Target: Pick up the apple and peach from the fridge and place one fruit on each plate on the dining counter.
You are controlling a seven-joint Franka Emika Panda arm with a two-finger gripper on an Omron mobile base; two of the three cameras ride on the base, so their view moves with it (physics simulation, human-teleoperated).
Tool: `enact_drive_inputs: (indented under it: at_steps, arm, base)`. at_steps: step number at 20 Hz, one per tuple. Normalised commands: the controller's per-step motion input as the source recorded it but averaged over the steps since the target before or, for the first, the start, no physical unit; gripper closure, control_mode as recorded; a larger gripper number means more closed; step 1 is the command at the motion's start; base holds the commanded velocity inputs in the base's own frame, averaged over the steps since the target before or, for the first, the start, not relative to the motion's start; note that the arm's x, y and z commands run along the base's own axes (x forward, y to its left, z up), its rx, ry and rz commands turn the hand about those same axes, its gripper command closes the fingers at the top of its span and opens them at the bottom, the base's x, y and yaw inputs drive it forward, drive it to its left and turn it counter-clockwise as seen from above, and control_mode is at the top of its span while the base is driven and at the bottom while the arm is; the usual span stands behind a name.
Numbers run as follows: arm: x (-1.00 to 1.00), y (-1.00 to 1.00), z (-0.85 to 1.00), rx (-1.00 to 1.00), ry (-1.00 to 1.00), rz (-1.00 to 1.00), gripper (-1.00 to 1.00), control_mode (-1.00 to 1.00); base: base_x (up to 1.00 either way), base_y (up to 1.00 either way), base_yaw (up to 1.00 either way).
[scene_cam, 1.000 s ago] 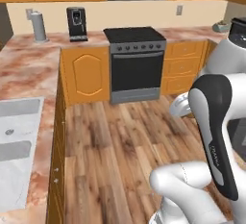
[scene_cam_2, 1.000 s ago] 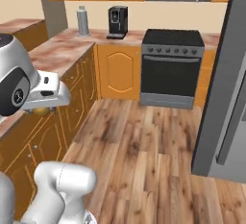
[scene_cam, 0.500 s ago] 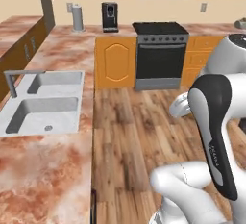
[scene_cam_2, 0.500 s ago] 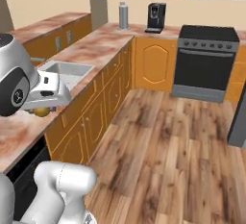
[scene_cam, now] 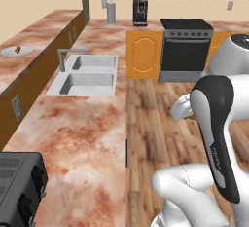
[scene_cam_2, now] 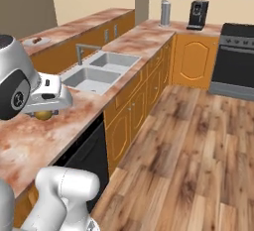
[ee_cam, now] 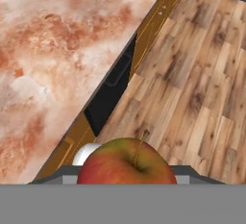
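My gripper [scene_cam_2: 43, 113] is shut on the apple [ee_cam: 126, 163], a red and yellow-green fruit with a stem that sits low in the hand view above the wood floor and the counter's edge. From the right base camera the apple [scene_cam_2: 44, 116] peeks out under the white hand, over the marbled counter. The hand [scene_cam: 182, 108] is partly hidden behind the arm in the left base view. On the raised dining counter [scene_cam: 44, 26] behind the sink stands a white plate [scene_cam: 14, 50] [scene_cam_2: 37, 40] bearing a small reddish thing, too small to name. The fridge is out of view.
A double sink [scene_cam: 87, 75] with a faucet [scene_cam: 65, 55] is set in the marbled counter [scene_cam: 82, 128]. A dark toaster [scene_cam: 19, 187] stands at the near left. At the back are a stove [scene_cam: 187, 46], a coffee machine [scene_cam: 140, 11] and a steel canister [scene_cam: 111, 12]. Wood floor [scene_cam_2: 198, 141] lies to the right.
The base has turned left: the stove has slid to the right of both base views, and the sink, dining counter and plate have come into sight. The arm keeps its pose with the apple.
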Motion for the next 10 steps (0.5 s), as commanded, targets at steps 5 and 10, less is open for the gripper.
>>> enact_drive_inputs:
  at_steps: [5,10]
  arm:
    - [0.0,0.0,0.0,0.0,0.0,0.0,1.0,1.0]
    - [0.0,0.0,0.0,0.0,0.0,0.0,1.0,1.0]
  base:
    - [-1.0,0.61,0.26]
    - [-1.0,0.55,0.25]
